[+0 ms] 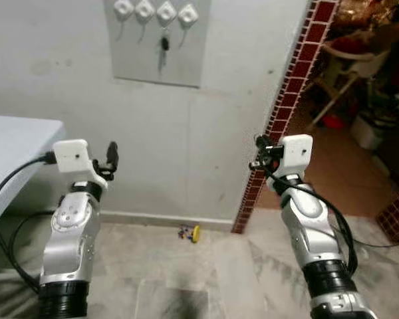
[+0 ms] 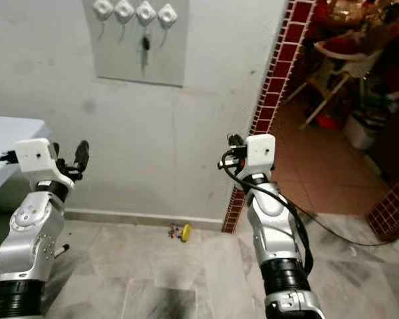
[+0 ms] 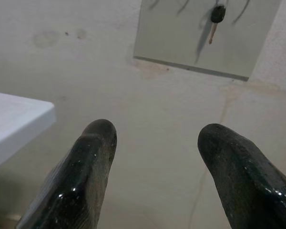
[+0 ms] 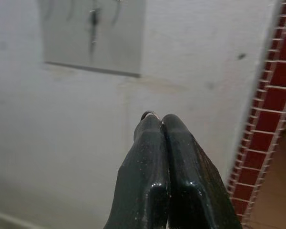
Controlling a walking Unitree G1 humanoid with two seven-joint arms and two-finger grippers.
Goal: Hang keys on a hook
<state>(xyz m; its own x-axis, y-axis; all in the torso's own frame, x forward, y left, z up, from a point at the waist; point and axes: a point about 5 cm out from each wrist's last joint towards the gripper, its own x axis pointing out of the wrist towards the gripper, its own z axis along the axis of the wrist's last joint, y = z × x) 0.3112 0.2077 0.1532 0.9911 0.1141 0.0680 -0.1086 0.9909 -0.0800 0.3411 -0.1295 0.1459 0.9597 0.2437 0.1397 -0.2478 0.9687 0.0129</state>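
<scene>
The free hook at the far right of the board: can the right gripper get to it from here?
Probably not, it is too far off. Bare wall lies between the right gripper and the hook, high on the board. The arm must rise.

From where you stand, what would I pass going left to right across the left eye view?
Pale table → left end effector → key on the hook panel → right end effector → red brick edging → wooden chair.
</scene>
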